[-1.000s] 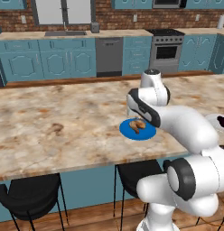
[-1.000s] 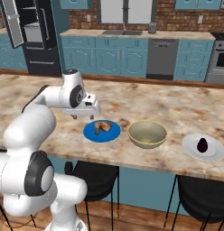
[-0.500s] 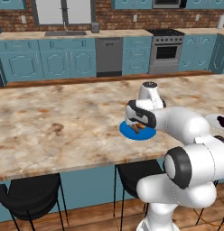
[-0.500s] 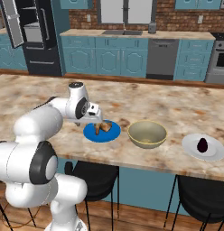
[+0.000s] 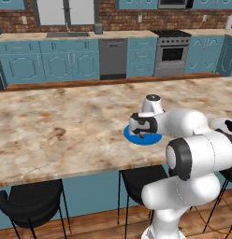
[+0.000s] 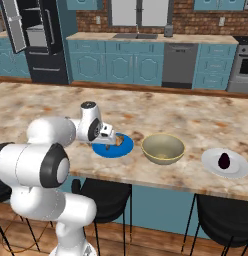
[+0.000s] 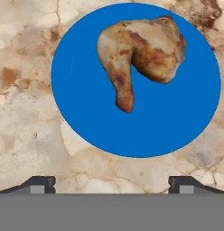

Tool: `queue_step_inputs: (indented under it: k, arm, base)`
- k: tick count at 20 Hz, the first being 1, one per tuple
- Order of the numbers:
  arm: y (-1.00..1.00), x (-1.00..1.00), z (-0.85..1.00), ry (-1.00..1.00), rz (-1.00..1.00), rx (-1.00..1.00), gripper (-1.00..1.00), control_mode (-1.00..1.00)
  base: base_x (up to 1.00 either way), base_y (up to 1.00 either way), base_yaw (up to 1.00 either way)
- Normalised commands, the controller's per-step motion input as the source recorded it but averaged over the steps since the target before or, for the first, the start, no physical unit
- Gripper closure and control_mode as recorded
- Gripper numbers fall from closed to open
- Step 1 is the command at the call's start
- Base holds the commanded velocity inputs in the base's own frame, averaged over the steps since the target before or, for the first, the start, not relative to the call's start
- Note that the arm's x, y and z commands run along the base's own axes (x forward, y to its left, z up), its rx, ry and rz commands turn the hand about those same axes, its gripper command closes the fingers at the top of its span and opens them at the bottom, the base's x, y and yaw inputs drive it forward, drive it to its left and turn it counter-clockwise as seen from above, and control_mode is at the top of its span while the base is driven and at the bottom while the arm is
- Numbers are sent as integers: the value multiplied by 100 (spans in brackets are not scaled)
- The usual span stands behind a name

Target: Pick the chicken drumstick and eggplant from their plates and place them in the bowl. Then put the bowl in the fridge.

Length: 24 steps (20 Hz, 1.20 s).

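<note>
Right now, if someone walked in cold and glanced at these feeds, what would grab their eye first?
Probably the bright blue plate on the marble counter, with the golden chicken drumstick lying on it and the claw hovering just above, open. Next, to the right, the tan bowl and the dark eggplant on its pale plate. At the back left, the black fridge stands open.

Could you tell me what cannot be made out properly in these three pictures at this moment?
- Left base view: the golden-brown chicken drumstick is hidden by the white arm over the flat blue plate.
- Left base view: the dark purple eggplant on its pale plate is cut by the right edge.
- Right base view: the gripper's fingers are partly hidden behind the hand.
</note>
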Motion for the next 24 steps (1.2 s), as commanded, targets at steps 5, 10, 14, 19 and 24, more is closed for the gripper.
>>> queue_step_inputs:
  k: [5,10,14,19,24]
  arm:
    - [-3,27,-23,7,0,0,-100,-100]
    - [0,30,-17,3,0,0,-100,-100]
    - [0,29,-17,5,0,0,-100,-100]
    - [-2,28,-21,0,0,0,-100,-100]
    - [-4,23,-22,0,0,0,-100,-100]
  base:
    - [0,0,0]
    - [0,0,0]
    - [0,0,0]
    - [0,0,0]
    - [0,0,0]
